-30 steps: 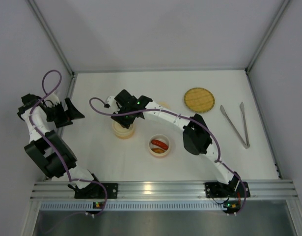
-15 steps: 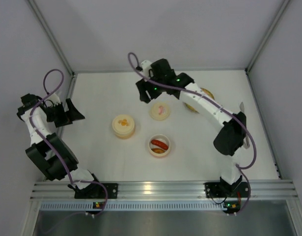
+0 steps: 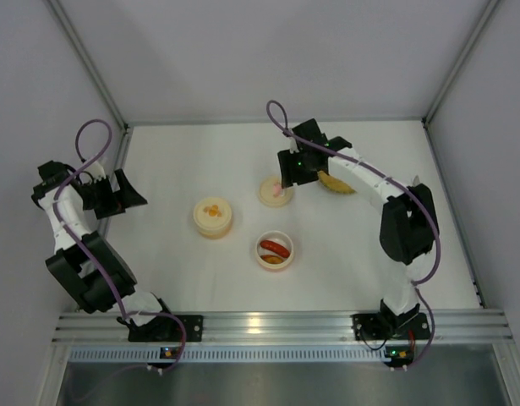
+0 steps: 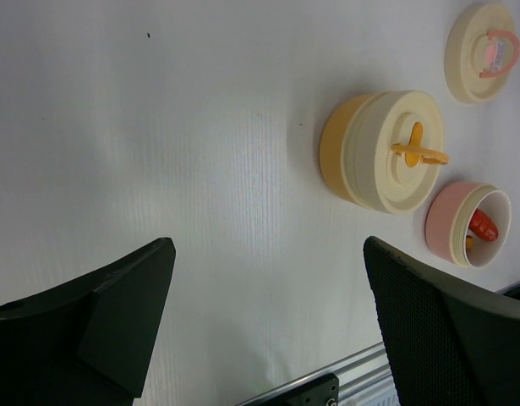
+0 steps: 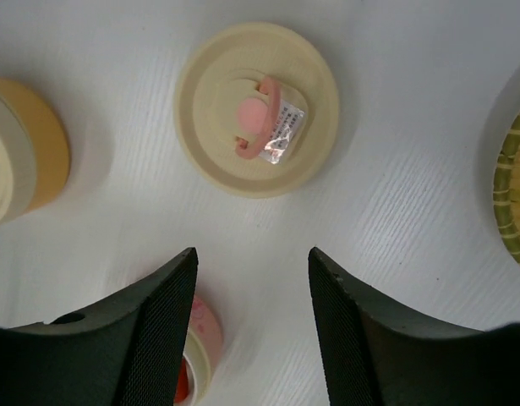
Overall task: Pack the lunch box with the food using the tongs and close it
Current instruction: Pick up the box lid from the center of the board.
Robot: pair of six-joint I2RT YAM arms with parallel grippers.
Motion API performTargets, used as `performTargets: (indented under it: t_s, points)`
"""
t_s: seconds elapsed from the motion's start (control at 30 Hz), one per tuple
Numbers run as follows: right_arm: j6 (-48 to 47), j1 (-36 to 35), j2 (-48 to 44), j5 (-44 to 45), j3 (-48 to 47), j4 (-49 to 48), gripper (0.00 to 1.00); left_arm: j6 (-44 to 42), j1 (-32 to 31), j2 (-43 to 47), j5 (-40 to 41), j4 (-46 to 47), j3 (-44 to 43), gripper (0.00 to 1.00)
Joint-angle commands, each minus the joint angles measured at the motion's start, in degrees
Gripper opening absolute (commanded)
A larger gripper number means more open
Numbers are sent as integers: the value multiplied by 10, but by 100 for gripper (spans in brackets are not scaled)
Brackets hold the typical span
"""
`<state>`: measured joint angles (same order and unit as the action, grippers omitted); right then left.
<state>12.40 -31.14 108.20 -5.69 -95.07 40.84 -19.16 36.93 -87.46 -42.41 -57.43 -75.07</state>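
The lunch box stands in pieces. Its open pink bowl (image 3: 275,250) (image 4: 468,223) holds red-orange sausage pieces of the food (image 3: 275,247) (image 4: 484,225). A yellow bowl (image 3: 213,217) (image 4: 382,150) wears its cream lid. A loose cream lid with a pink handle (image 3: 276,192) (image 5: 256,108) lies behind the pink bowl. My right gripper (image 3: 287,179) (image 5: 253,254) hovers open just above that lid, holding nothing. My left gripper (image 3: 133,195) (image 4: 268,254) is wide open at the far left. The right arm hides most of the tongs.
A round woven plate (image 3: 337,183) (image 5: 517,194) lies right of the loose lid, half under the right forearm. The metal rail (image 3: 276,323) runs along the near edge. Grey walls close in the back and both sides.
The right arm has left the yellow bowl, swung to the back and then right, and now hangs over the pink-handled lid. The left arm has not moved.
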Motion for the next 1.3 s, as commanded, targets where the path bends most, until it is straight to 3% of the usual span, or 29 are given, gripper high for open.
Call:
performTargets:
  t_s: [0.0,0.17,0.7,0.93,1.27]
  points:
    - [43,24,17,-42,14,-65,53,2,-5,40,-10,11,4,98]
    - [54,22,53,-67,10,-110,50,1,-5,46,8,17,9,98]
    - [72,7,148,-87,-54,-134,41,5,-5,33,24,24,9,98]
    - [68,-2,177,-91,-82,-127,30,7,-5,26,26,26,6,98]
    - [40,-1,177,-7,-86,-95,15,11,-5,30,22,26,2,98]
